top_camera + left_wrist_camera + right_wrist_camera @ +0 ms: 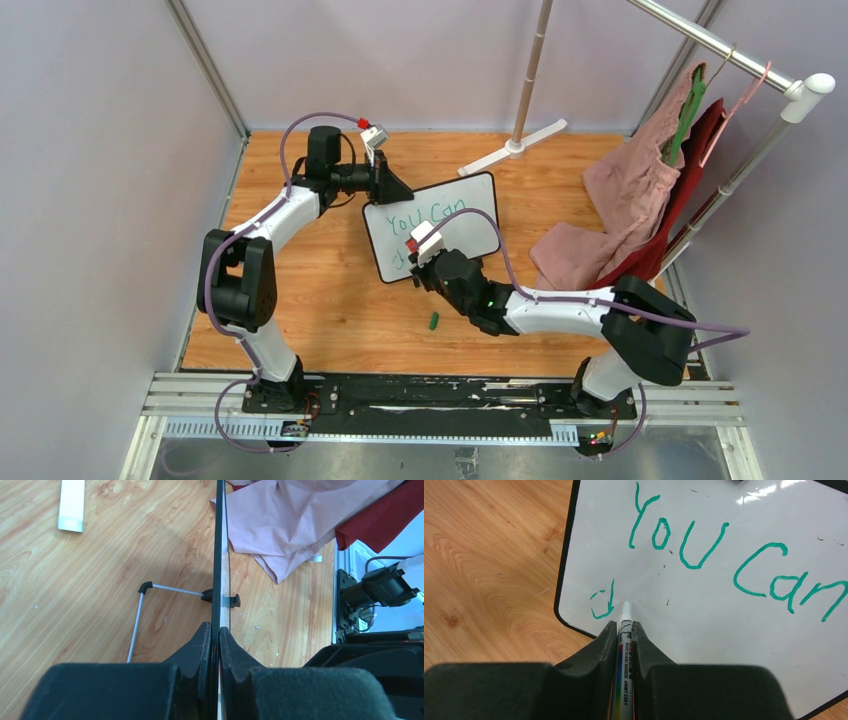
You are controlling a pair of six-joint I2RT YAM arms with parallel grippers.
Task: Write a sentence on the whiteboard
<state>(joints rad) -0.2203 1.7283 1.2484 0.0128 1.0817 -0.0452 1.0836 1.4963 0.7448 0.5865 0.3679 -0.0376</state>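
The step in hand is the second line of the sentence (pixel 696 567). "You Can" stands finished well ahead of the right tool (pixel 624 630), and a lone "d" (pixel 611 600) sits just left of its tips. That tool is clamped on the marker (pixel 625 617), whose nib reaches out ahead of the fingers and looks to be on the whiteboard (pixel 480 235) or just off it, immediately right of the "d".

To do it well, I would draw the next letter small and close to the "d", with light, even pressure, so the board does not flex or slide. The line should run parallel to the one above (the board's lower left corner is right under the tool, so there is little room to drift downward). Lifting cleanly between letters would avoid stray joins.

The left tool (pixel 218 645) is closed on the whiteboard's edge, with the board seen edge-on between its fingers and a stand wire (pixel 165 588) off to the tool's left. How steeply the board leans I cannot tell.

The left arm reaches forward with its elbow bent and its forearm turned across toward the board's far corner. The right arm folds at its base and stretches across, its wrist over the board's near side. A green cap (pixel 434 321) lies on the counter behind the right tool.
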